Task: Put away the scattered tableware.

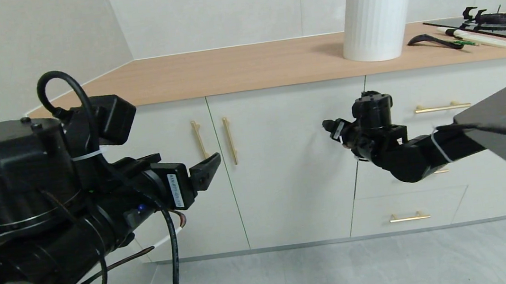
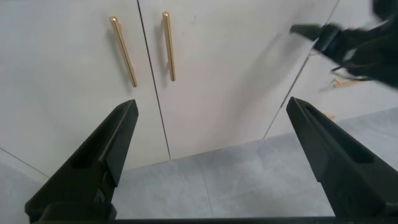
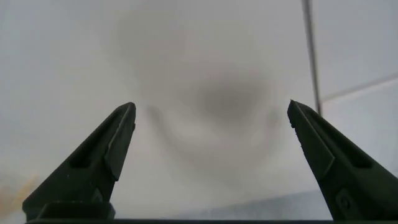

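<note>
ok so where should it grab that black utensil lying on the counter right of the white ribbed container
Probably the slim middle of the black utensil, from straight above, closing across its width. It lies low on the counter, lengthwise along it, so a side approach has little to close on. The white ribbed container stands close on its left, so stay off that end.

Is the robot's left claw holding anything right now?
No, the left gripper is wide open with nothing held in it.
</note>
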You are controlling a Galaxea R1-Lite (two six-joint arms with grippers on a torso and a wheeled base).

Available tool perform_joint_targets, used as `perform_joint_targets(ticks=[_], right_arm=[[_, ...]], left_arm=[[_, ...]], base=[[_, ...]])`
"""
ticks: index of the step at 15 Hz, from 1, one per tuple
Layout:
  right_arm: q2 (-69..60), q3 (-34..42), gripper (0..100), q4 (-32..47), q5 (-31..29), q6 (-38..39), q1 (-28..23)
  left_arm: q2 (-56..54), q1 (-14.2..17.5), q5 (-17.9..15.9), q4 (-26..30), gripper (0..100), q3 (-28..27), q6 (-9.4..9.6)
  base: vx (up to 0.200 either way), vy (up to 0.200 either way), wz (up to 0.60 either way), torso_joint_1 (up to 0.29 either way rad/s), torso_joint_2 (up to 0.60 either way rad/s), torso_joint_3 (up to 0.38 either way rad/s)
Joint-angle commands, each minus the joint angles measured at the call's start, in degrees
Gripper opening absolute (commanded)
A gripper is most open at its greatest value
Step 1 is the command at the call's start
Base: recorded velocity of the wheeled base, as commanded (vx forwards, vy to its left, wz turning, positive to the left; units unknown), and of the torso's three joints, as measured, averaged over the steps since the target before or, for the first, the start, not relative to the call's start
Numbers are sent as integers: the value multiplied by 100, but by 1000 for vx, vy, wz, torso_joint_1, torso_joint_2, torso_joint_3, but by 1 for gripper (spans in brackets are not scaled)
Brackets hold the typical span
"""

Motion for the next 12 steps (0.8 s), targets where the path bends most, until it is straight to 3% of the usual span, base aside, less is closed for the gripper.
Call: perform_joint_targets(ticks=[1, 5, 7, 9, 10, 11, 12], right_arm=[[-2569, 1991, 100, 10, 21, -434, 36], [-5979, 4997, 100, 72, 29, -1700, 18], [-7597, 5849, 100, 591, 38, -2209, -509], [-9003, 5955, 100, 1645, 73, -2508, -808], [-9820, 5841, 100, 2498, 29, -2605, -834], [-10418, 5726, 100, 3122, -15, -2798, -905], [-10822, 5647, 100, 3500, -59, -2877, -975]], left_arm=[[-674, 162, 10, 2, 100, 343, 47], [-2599, 504, 28, 72, 100, 1626, 100], [-3829, 1058, 28, 450, 100, 2417, 398], [-5042, 1410, 10, 1311, 100, 2681, 539], [-5719, 1726, -7, 2050, 100, 2663, 565], [-6123, 2078, -69, 2480, 100, 2646, 574], [-6422, 2236, -148, 2674, 100, 2646, 583]], base=[[0, 0, 0, 0, 0, 0], [0, 0, 0, 0, 0, 0], [0, 0, 0, 0, 0, 0], [0, 0, 0, 0, 0, 0], [0, 0, 0, 0, 0, 0], [0, 0, 0, 0, 0, 0], [0, 0, 0, 0, 0, 0]])
